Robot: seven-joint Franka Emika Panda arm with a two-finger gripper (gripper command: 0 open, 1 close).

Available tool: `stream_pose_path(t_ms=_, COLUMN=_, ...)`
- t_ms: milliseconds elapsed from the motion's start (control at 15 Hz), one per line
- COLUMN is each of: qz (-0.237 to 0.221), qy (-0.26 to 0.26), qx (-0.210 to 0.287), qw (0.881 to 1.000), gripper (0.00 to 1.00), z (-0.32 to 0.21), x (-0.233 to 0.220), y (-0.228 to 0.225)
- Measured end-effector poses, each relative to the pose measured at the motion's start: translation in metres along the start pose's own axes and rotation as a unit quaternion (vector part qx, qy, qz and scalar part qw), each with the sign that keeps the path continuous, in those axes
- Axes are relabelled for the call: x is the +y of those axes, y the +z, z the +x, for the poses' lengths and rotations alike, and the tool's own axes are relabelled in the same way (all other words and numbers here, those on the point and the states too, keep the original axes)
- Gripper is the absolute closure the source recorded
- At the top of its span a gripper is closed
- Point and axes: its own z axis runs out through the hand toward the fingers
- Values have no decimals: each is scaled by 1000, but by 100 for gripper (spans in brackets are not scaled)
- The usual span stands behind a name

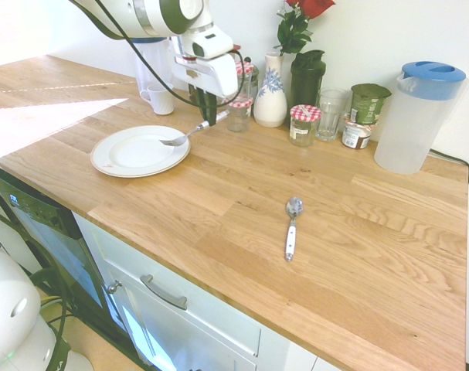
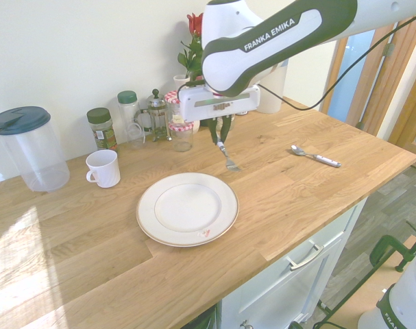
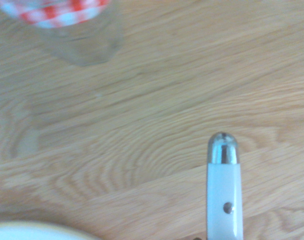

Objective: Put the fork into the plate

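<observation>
Plate (image 1: 110,164) cream-white; fork (image 1: 189,133) silver, white handle. Jar lid (image 1: 304,113) red-white checked. Jug (image 1: 416,117) lid blue, upper right. Worktop (image 1: 358,232) light oak grain.

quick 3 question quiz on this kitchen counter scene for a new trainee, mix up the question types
1. True or false: the fork lies flat on the counter, untouched.
2. Multiple choice: where is the spoon?
A. on the plate
B. alone on the counter, well apart from the plate
C. inside the white mug
3. Fill in: in the first exterior view, the fork's tines reach over the ____.

Key:
1. False. The gripper holds it by the handle, tilted, tines lower.
2. B
3. plate, though the second exterior view shows the tines short of its rim, so the fork is not yet in it.
</observation>
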Motion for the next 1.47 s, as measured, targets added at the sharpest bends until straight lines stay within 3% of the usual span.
stream_pose_path(t_ms=333, qz=-11, qy=-83, qx=-8, qw=996, gripper=100, z=-93, x=-21, y=-19)
stream_pose_path(t_ms=533, qz=-29, qy=-116, qx=-15, qw=993, gripper=100, z=-131, x=-13, y=-7)
stream_pose_path(t_ms=1467, qz=-83, qy=-120, qx=-43, qw=988, gripper=100, z=-146, x=8, y=52)
